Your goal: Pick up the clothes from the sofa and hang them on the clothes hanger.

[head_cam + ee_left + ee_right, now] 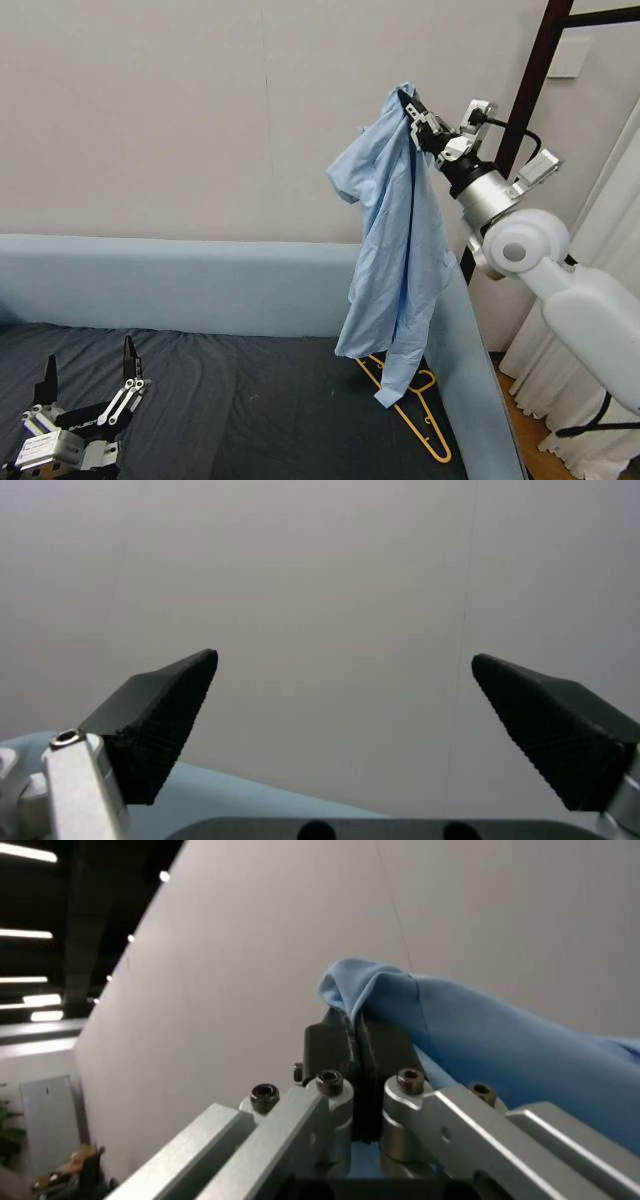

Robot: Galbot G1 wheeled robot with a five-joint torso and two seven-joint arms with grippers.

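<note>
A light blue shirt (398, 240) hangs in the air at the right end of the sofa, held by its top. My right gripper (412, 113) is shut on the shirt (480, 1042) high up against the wall, its fingers (352, 1050) pinching a fold of the cloth. The shirt's hem dangles just above a yellow clothes hanger (418, 413) lying on the dark sofa seat. My left gripper (88, 372) rests low at the left over the seat, open, with nothing between its fingers (160, 720).
The sofa has a dark seat (230, 410) and a pale blue backrest (180, 285) and right armrest (478, 370). A dark wooden stand pole (528, 85) rises behind my right arm. White curtains (610, 300) hang at the far right.
</note>
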